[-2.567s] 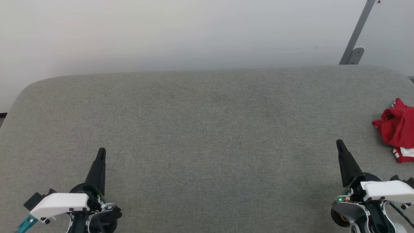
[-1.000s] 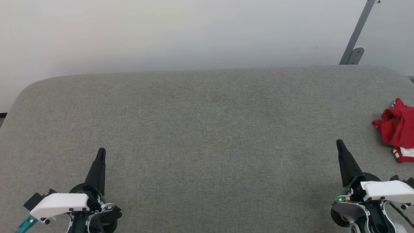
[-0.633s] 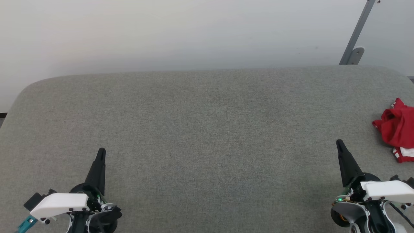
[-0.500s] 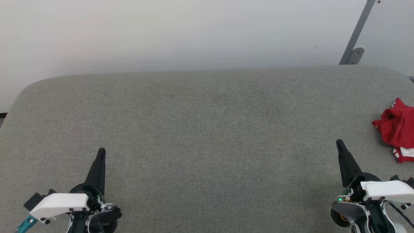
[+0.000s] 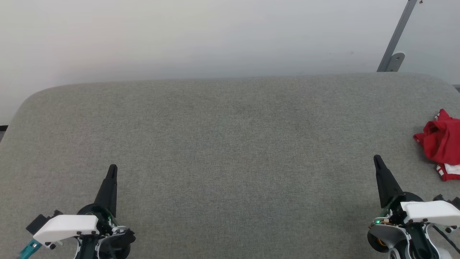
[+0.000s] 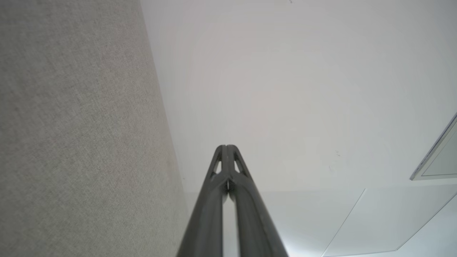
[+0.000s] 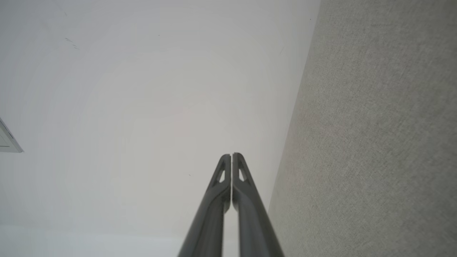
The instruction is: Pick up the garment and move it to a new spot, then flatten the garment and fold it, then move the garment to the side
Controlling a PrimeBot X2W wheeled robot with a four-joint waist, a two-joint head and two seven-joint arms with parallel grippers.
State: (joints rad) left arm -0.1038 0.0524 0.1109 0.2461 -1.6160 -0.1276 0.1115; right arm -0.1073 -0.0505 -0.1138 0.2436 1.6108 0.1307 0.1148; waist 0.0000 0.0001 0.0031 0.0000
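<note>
The garment point(image 5: 441, 143), red with a bit of white trim, lies crumpled in a heap at the far right edge of the head view, partly cut off by the frame. My right gripper point(image 5: 376, 158) is at the lower right, shut and holding nothing, a little left of and nearer than the heap. At the lower left my left gripper point(image 5: 113, 168) is also shut and holding nothing, far from the garment. Each wrist view shows its own gripper, left point(image 6: 226, 146) and right point(image 7: 231, 155), with fingers pressed together, pointing at the white wall.
A broad grey fabric-covered surface point(image 5: 222, 144) with rounded far corners spans the head view. Behind it is a plain white wall. A grey metal bracket point(image 5: 394, 54) leans at the upper right.
</note>
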